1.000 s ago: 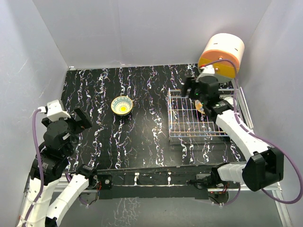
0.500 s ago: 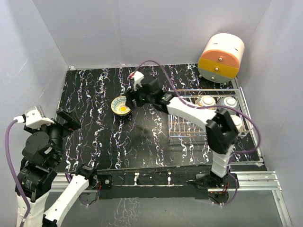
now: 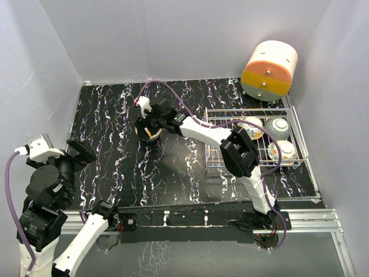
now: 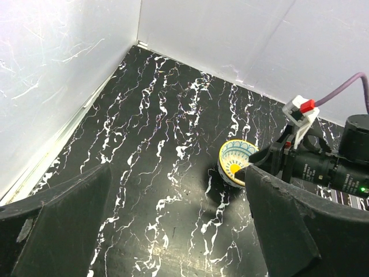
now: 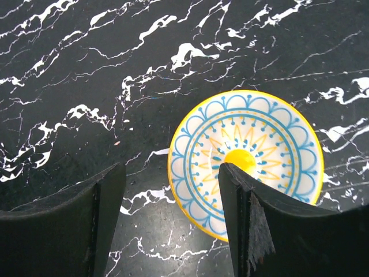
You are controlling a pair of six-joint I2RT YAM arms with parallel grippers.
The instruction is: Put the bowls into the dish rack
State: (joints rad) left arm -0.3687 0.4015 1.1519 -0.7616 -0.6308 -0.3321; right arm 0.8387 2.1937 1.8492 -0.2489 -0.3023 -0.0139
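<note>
Three bowls (image 3: 252,128) (image 3: 278,127) (image 3: 282,151) sit in the dish rack (image 3: 214,156) on the right side. One second ago the right pincer (image 5: 170,168) was over at the rack. Now it has swung all the way across the black table (image 3: 115,109) to the last bowl (image 5: 253,156). I think that means most of the job is done, and this reach is for the only bowl left.

The last bowl stands right way up on the table, well apart from the rack. It has a yellow rim and a yellow dot in the middle.

The right pincer hangs just over it with its two fingers wide apart. It is not holding anything. One finger (image 5: 75,219) is over the bare table, outside the bowl. The other finger (image 5: 248,225) is over the painted inside. So the near edge of the bowl lies between them. I cannot tell if a finger is touching the bowl yet.

The left pincer (image 4: 176,179) waits far off on the left side, spread apart too, with nothing in it.
</note>
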